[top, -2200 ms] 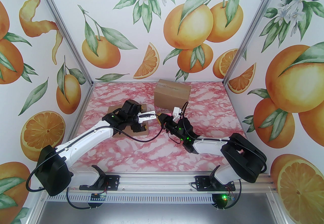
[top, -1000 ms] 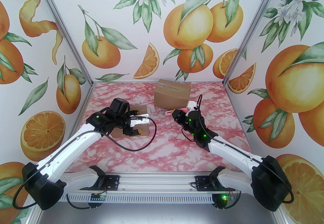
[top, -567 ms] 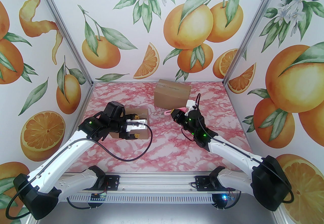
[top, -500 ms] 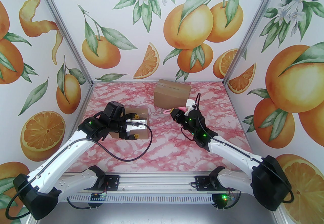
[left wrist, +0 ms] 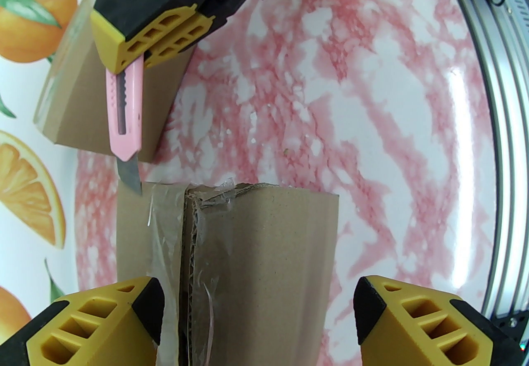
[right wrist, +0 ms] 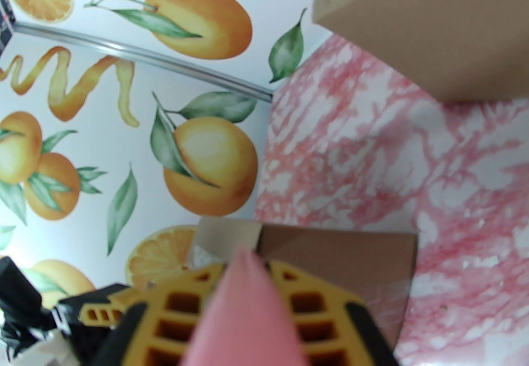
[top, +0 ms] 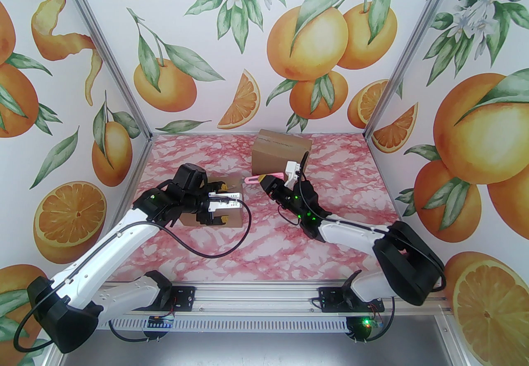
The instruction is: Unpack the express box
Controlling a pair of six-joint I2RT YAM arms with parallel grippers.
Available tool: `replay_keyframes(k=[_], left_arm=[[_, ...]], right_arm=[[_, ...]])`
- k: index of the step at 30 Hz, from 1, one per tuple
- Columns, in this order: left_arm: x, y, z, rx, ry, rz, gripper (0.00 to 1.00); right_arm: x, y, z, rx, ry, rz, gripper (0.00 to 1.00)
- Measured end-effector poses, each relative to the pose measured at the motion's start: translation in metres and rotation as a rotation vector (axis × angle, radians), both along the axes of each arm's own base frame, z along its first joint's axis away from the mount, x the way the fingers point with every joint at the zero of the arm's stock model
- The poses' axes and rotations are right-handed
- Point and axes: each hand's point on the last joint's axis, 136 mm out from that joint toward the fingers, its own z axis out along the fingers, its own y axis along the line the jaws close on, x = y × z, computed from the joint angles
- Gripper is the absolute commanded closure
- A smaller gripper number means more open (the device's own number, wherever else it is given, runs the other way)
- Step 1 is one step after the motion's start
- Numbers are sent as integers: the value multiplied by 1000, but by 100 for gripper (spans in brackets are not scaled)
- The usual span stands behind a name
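Left gripper (left wrist: 258, 294) is spread wide over the express box (left wrist: 264, 248), with a yellow finger (left wrist: 95, 319) on each side. One finger overlaps the box's taped flank. The other stands clear of the opposite wall, pink table (left wrist: 372, 108) showing in between. The express box sits on the table, nearer the arms than the rear box (top: 281, 153), off to its left and close to it. The clear tape (left wrist: 165, 224) along its seam looks ragged, corrugated edge exposed. Right gripper (top: 266, 182) is clamped on a pink utility knife (left wrist: 124, 108), just in front of the rear box. Its bare blade (left wrist: 130, 176) points at the express box, tip right at the taped end edge. Touching or just short, I can't tell.
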Motion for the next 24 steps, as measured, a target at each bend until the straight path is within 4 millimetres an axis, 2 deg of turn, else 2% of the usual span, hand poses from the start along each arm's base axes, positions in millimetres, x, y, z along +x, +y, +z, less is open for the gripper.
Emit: replay_keyframes(k=[2,5,10,18,24], left_arm=[[2,0,-4,8,7,-5,42],[3,-1,-9,18,25,-9,45],[3,-1,-14,31,31,-26,61],[3,-1,-15,54,40,-50,67],[2,-2,-15,63,46,-64,70]], right_arm=[[-1,1,4,15,-7,3,100],[-3,1,8,30,-13,3,100],[-5,-6,9,49,-10,-24,100],[-13,-16,16,67,-11,-42,100],[-17,-19,2,61,38,-45,100]])
